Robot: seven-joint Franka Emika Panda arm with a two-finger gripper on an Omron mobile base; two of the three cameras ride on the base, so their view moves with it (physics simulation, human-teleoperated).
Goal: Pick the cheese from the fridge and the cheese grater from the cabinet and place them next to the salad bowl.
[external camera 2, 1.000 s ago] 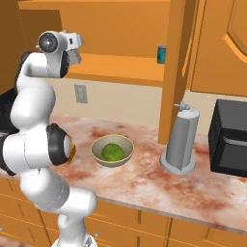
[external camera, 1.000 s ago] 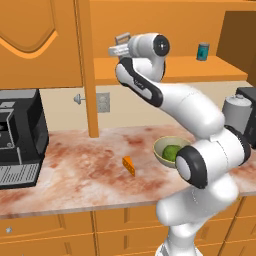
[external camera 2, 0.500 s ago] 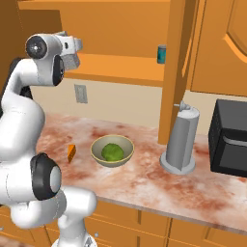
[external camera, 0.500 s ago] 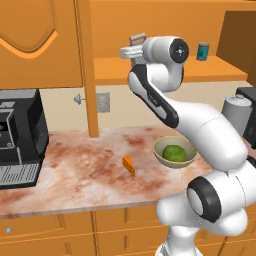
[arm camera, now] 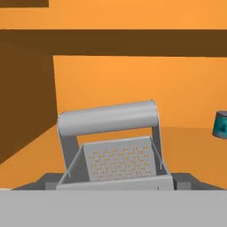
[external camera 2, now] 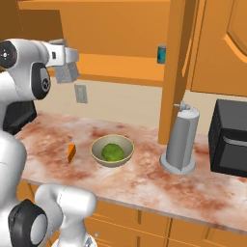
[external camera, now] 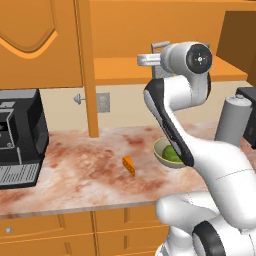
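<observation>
My gripper (external camera 2: pixel 67 66) is raised in front of the open orange cabinet (external camera 2: pixel 120 67), shut wide on the cheese grater (external camera 2: pixel 66 75). The grater hangs tilted at the shelf's front edge. In the hand view the grater (arm camera: pixel 119 159) sits between my dark fingertips (arm camera: pixel 49 180), loop handle up, with the cabinet (arm camera: pixel 133 75) behind it. On the counter the small orange cheese (external camera: pixel 129 165) wedge lies just left of the olive salad bowl (external camera: pixel 162 160). The cheese (external camera 2: pixel 71 153) and the bowl (external camera 2: pixel 113 163) stand a short gap apart. The fridge is out of view.
A teal can (external camera 2: pixel 162 54) stands on the cabinet shelf at the right. On the counter are a tall grey cylinder (external camera 2: pixel 181 140), a black appliance (external camera 2: pixel 231 140) and a black coffee machine (external camera: pixel 17 135). An orange upright panel (external camera: pixel 87 75) comes down to the counter.
The hand with the grater has moved rightward and slightly down in the left base view as the arm swung. The cheese and the bowl have stayed put.
</observation>
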